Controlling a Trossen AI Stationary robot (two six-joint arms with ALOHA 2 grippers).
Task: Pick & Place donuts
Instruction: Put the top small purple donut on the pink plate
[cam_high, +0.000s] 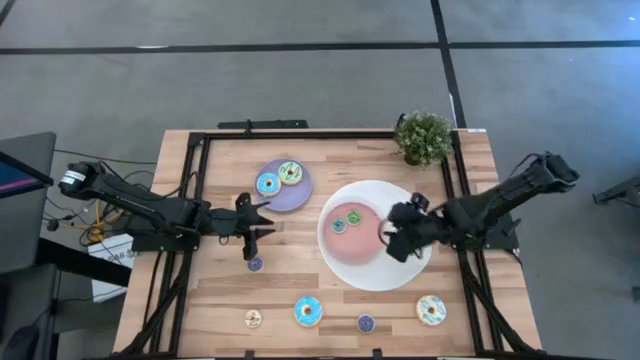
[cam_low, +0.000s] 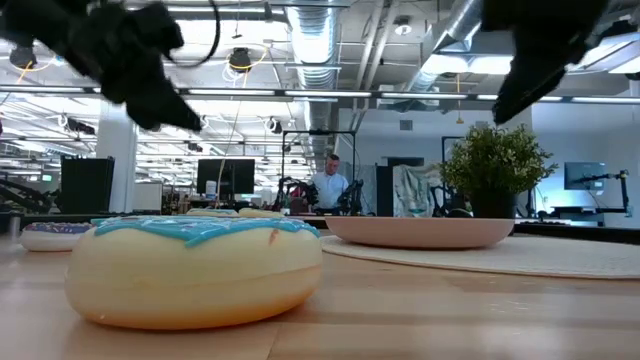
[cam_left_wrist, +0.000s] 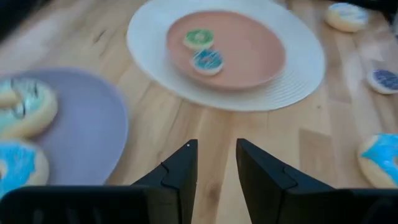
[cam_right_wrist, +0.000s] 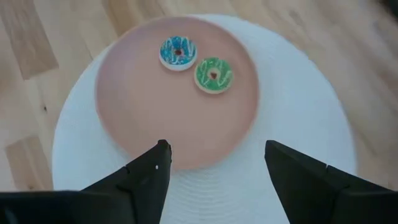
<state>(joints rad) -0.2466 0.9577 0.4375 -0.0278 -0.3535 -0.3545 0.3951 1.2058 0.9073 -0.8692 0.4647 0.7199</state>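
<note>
My left gripper (cam_high: 264, 222) (cam_left_wrist: 216, 144) hovers open with a narrow gap over bare wood between the lilac plate (cam_high: 298, 194) and the white plate (cam_high: 400, 270). A blue donut (cam_high: 268, 184) and a green-iced donut (cam_high: 290, 173) lie flat on the lilac plate. My right gripper (cam_high: 388, 238) (cam_right_wrist: 217, 146) is wide open above the pink plate (cam_right_wrist: 149, 106), which rests on the white plate. A mini blue donut (cam_right_wrist: 178, 52) and a mini green donut (cam_right_wrist: 213, 74) lie flat on the pink plate. Neither gripper holds anything.
More donuts lie on the table: a purple mini (cam_high: 255, 264) near my left gripper, a tan mini (cam_high: 253, 319), a large blue one (cam_high: 308, 311) (cam_low: 195, 265), another purple mini (cam_high: 366, 323) and a large cream-blue one (cam_high: 431, 309). A potted plant (cam_high: 424, 137) stands at the far right.
</note>
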